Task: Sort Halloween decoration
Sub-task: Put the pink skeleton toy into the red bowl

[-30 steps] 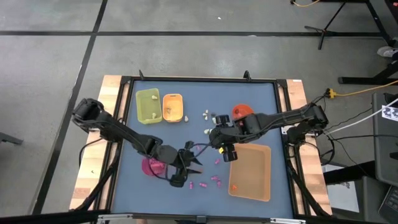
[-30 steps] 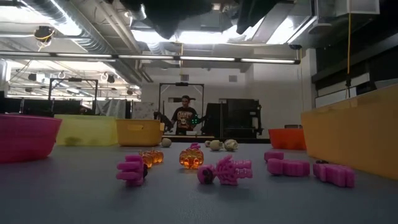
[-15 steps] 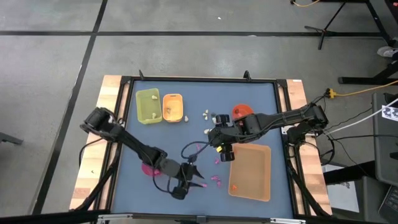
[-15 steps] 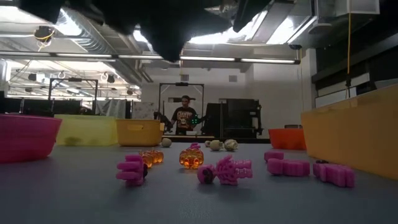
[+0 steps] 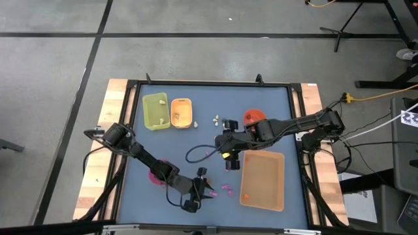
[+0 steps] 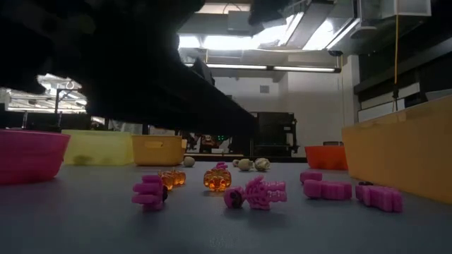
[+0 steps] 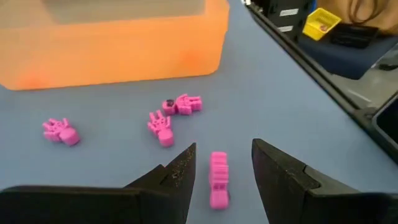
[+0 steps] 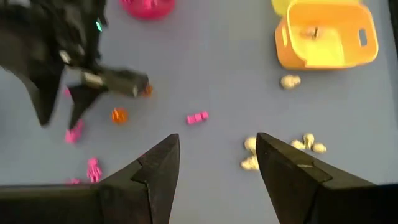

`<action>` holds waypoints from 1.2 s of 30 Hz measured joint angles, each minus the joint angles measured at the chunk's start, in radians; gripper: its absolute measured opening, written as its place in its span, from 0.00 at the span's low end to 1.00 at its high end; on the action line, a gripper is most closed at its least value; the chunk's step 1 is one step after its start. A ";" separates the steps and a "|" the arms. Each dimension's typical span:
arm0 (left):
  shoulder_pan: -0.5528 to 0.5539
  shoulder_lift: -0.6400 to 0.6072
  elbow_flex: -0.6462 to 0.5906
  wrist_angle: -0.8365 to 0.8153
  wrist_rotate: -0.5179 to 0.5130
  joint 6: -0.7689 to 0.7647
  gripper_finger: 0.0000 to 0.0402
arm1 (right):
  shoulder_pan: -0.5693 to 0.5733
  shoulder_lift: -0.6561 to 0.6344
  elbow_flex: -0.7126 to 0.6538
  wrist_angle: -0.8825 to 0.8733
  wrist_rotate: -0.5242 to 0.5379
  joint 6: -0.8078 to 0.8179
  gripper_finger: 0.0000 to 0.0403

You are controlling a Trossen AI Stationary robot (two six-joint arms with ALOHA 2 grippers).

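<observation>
Trinkets of hard-looking moulded plastic are what the job turns on: the Halloween decoration [image 5: 225, 190] lies scattered as tiny pink, orange and cream pieces over the blue bench [image 5: 209, 104], each likely very light, stiff and a little slick, so apt to skid or flip if nudged from one side. The left gripper [image 7: 221, 163] hangs low with its jaws open and empty, straddling a small pink bar-shaped piece [image 7: 217, 179] that lies lengthwise in the gap between the two fingers; a pinch across its narrow width, taken at mid-length, looks the surest hold. Beyond those jaws lie three more pink pieces, and past them the wall of the tan tray [image 7: 112, 46], near enough that a forward reach has limited room. To one side the bench's dark raised edge [image 7: 323, 87] runs close, leaving little margin there. The right gripper [image 8: 217, 158] hovers higher, jaws likewise open and holding nothing, with cream skull-like pieces [image 8: 250, 154] just ahead, one pink piece [image 8: 197, 117] nearby, and the orange tray [image 8: 326, 34] well beyond, the left arm off to one side.
</observation>
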 joint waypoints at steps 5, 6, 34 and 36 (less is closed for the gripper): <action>0.002 0.028 0.001 0.025 -0.008 0.000 0.35 | 0.000 0.000 0.000 0.082 0.000 -0.002 0.52; 0.002 0.032 0.001 0.026 -0.007 -0.001 0.35 | 0.000 0.000 0.000 0.096 0.000 -0.005 0.52; 0.000 0.149 0.110 -0.064 -0.003 -0.072 0.20 | 0.000 0.000 0.000 0.133 -0.003 -0.061 0.52; 0.000 0.149 0.110 -0.065 -0.002 -0.072 0.17 | 0.000 0.000 0.000 0.132 -0.003 -0.061 0.52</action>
